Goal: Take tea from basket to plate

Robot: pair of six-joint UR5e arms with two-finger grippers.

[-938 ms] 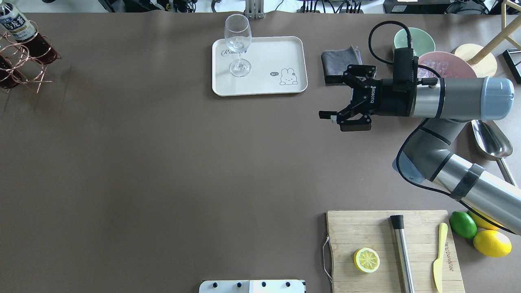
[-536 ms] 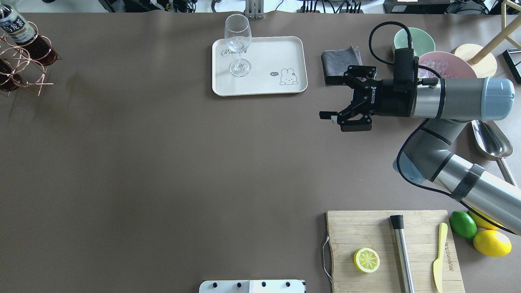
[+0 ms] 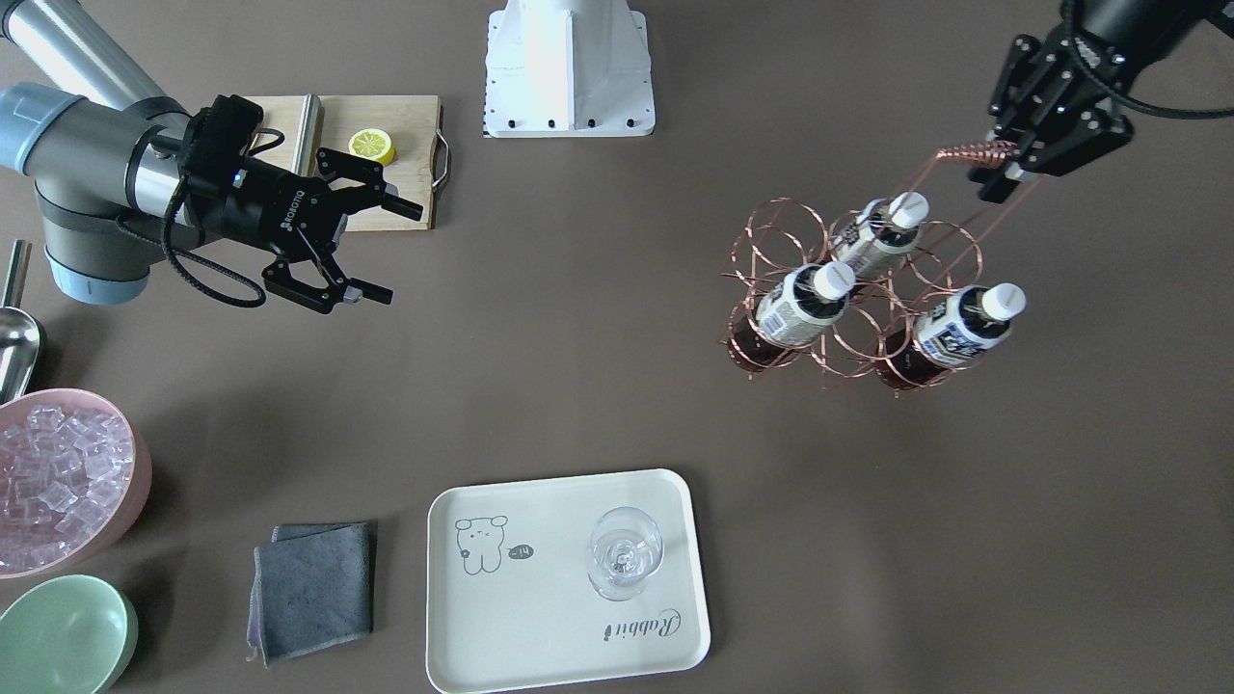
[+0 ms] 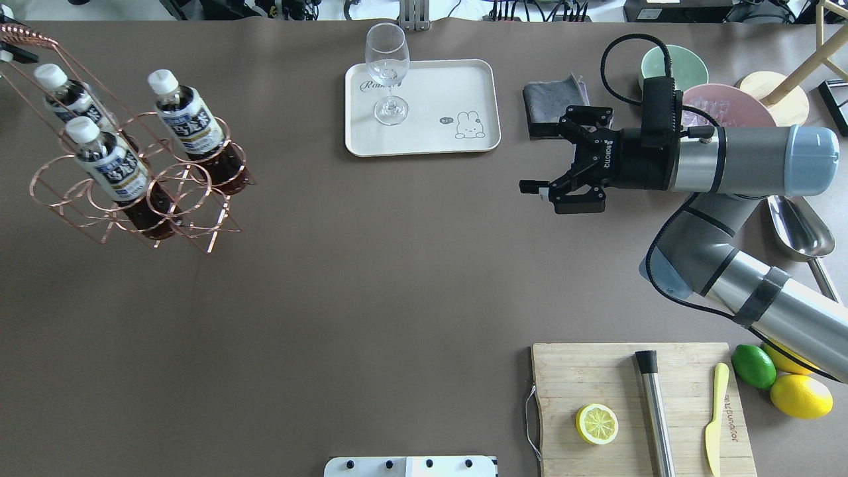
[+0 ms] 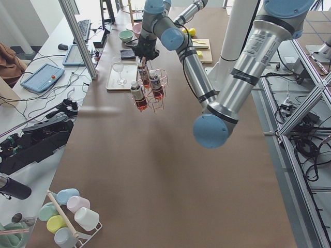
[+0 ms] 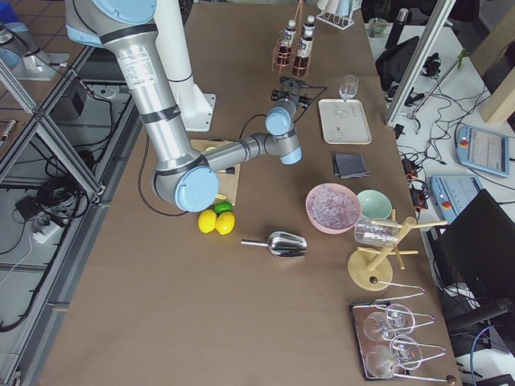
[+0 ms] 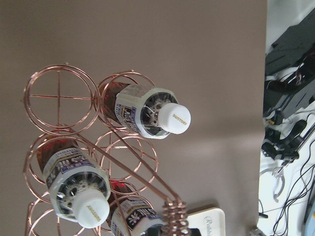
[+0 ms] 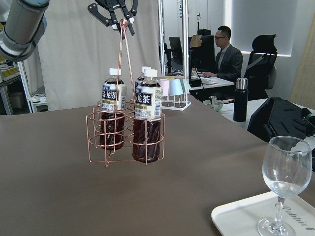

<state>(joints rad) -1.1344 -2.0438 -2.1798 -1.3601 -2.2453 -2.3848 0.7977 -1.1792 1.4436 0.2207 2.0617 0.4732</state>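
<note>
My left gripper (image 3: 1007,166) is shut on the coil-wrapped handle of the copper wire basket (image 4: 159,199) and holds it hanging above the left side of the table. It also shows from the right wrist view (image 8: 121,17). Three tea bottles (image 4: 185,126) with white caps stand tilted in the basket's ring cells; the other cells are empty. The cream plate (image 4: 437,126) lies at the far middle with a clear stemmed glass (image 4: 387,73) standing on it. My right gripper (image 4: 550,156) is open and empty, to the right of the plate.
A grey cloth (image 4: 553,99), a mint bowl (image 4: 676,66) and a pink bowl of cubes (image 4: 725,106) sit right of the plate. A cutting board (image 4: 596,377) with a lemon half, a metal rod and a knife is front right. A metal scoop (image 4: 798,228) lies at the right edge.
The basket with its bottles has swung right, from the far left corner into full view, carried by my left gripper. The right arm has not moved.
</note>
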